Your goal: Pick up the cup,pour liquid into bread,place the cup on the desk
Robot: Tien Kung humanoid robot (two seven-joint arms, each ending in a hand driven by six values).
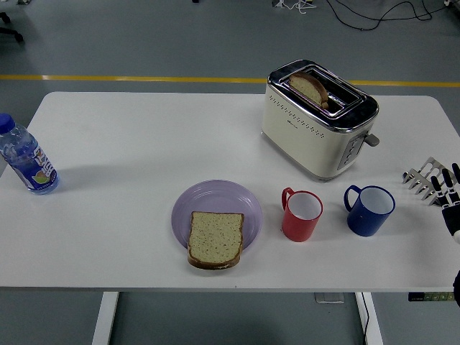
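A water bottle (27,159) is standing far left. Bread (215,238) is lying on a purple plate (215,200). A red cup (301,214) and blue cup (369,209) are sitting beside it, below the toaster (319,116). The right hand (447,192) is waiting at the edge, fingers spread, holding nothing.

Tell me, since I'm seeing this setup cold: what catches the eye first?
A cream toaster with a slice in its slot stands right of centre. Near the front edge, bread lies on a purple plate, with a red cup and blue cup to its right.
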